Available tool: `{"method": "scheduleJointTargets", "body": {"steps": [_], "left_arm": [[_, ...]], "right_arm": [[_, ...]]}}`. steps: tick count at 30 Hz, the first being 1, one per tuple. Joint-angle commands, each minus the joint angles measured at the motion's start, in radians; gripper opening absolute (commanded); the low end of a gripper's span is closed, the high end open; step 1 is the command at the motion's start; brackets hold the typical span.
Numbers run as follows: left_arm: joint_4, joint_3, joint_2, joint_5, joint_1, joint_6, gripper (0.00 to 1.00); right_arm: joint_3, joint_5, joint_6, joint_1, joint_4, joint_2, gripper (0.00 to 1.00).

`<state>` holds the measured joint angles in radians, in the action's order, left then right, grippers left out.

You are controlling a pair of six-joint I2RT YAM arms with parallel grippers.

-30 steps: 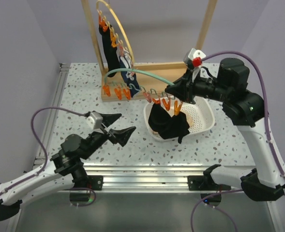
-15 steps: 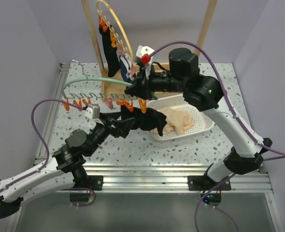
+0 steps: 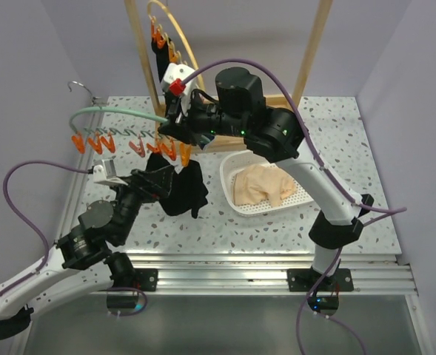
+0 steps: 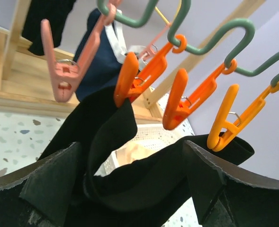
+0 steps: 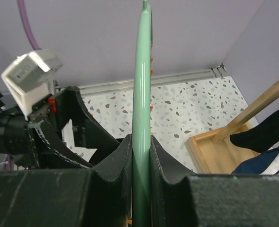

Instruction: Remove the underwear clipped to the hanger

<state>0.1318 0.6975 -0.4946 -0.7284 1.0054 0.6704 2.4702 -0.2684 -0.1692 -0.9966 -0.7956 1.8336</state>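
Observation:
My right gripper (image 3: pixel 167 123) (image 5: pixel 141 142) is shut on the green hanger (image 3: pixel 118 112) (image 5: pixel 141 71) and holds it in the air over the table's left half. Black underwear (image 3: pixel 185 189) (image 4: pixel 111 127) hangs from the hanger's orange clips (image 3: pixel 170 150) (image 4: pixel 130 78). My left gripper (image 3: pixel 157 180) (image 4: pixel 132 151) is open just below the clips, and the black cloth lies between its two spread fingers (image 4: pixel 49 184). Pale beige underwear (image 3: pixel 262 185) lies in the white basket (image 3: pixel 306 194). Navy underwear (image 4: pixel 99 61) hangs behind.
A wooden frame (image 3: pixel 139 52) stands at the back, holding a yellow hoop hanger (image 3: pixel 182 41) with clips and a black garment (image 3: pixel 161 46). Several empty orange clips (image 3: pixel 92 143) hang along the green hanger's left part. The basket sits right of centre.
The right arm has swung the green hanger and the black underwear left, out over the table and away from the basket. The left gripper has come up around the hanging cloth.

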Motion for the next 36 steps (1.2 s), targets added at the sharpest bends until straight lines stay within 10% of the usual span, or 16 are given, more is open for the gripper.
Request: {"method": "scheduleJointTargets", "body": {"steps": [1,26,36], "left_arm": [[0.098,0.056,0.016,-0.117,-0.002,-0.02,0.91],[0.029,0.192,-0.16,-0.131,-0.024,-0.27,0.83],[-0.021,0.189,-0.24,0.216,-0.258,-0.279,0.81]], "right_arm": [[0.07,0.046,-0.023,-0.002,0.052,0.004,0.0],[-0.057,0.044,-0.041,-0.002,0.033,-0.089,0.0],[-0.134,0.049,-0.047,0.024,0.044,-0.154,0.0]]}}
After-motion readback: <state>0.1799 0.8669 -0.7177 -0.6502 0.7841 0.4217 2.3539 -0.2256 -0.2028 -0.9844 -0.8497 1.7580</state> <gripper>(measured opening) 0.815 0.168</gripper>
